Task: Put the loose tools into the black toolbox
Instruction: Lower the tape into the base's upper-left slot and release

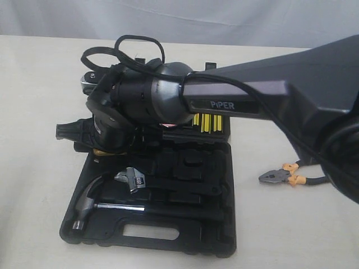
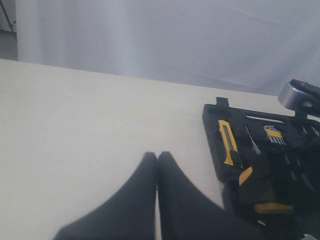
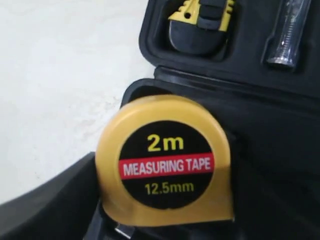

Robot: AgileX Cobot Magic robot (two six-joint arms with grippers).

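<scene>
The left gripper point(image 2: 157, 162) hangs over the bare cream tabletop point(image 1: 33, 168), its two black fingers pressed together along their length with nothing between them. Just beside it the open black moulded-plastic toolbox point(image 1: 151, 246) lies flat on the table. The right gripper point(image 1: 104, 141) reaches across to the box's far left corner and is clamped on the round yellow tape measure with the black and red "2m" label point(image 3: 165, 160), held at a tilt above a black recess, a dark finger against its lower side. The yellow-black utility knife point(image 2: 227, 142) sits in its slot along the box's edge next to that recess. In the near half lie the steel hammer with a black grip point(image 1: 90, 206) and the steel adjustable wrench point(image 1: 132, 180). Yellow-handled screwdrivers point(image 1: 207, 122) stand in a row further right. The pliers with orange-black handles point(image 1: 286, 175) lie on the table, right of the box and apart from it
</scene>
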